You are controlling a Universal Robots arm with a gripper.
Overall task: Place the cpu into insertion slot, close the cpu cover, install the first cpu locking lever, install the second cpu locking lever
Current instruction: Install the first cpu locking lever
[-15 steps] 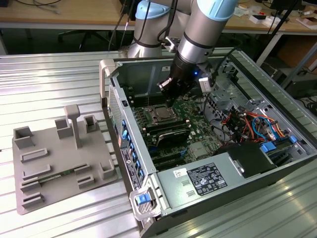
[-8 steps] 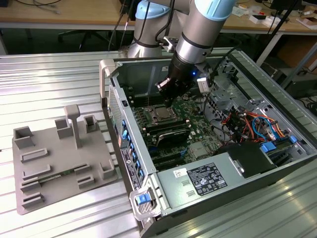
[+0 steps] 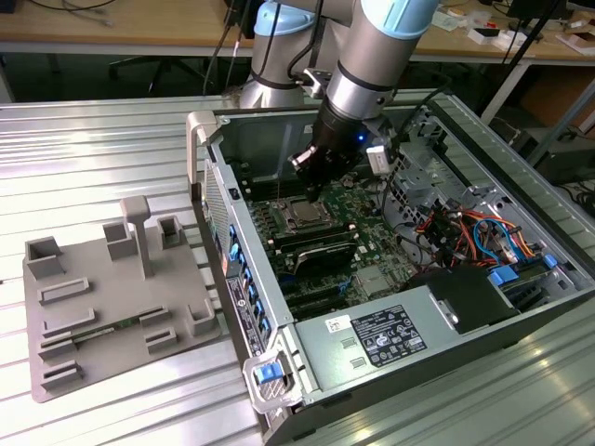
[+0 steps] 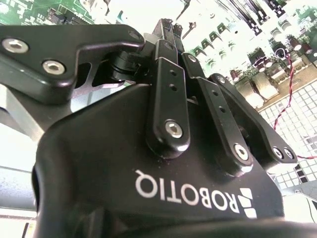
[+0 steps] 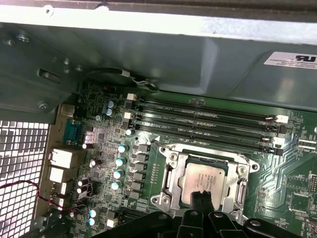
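The cpu (image 5: 205,177), a small square chip with a silvery top, lies in the insertion slot (image 5: 171,201) on the green motherboard (image 5: 292,188). The cpu cover (image 5: 172,174), a silvery frame, lies flat around the chip, which shows through its window. My gripper (image 5: 204,198) is shut, with its dark fingertips (image 5: 198,197) together right over the chip's near edge and nothing seen between them. Whether they touch the chip I cannot tell. In the exterior view my gripper (image 3: 311,189) hangs just above the socket with the cpu (image 3: 302,216) inside the open computer case. The closed fingers (image 4: 166,79) converge to a point.
Long black memory slots (image 5: 208,119) run beside the socket, under the grey case wall (image 5: 148,54). Capacitors (image 5: 119,161) line another side. A power supply (image 3: 381,339) and coloured cables (image 3: 469,228) fill the case toward the exterior view's right. A grey fixture plate (image 3: 112,297) lies on the table at its left.
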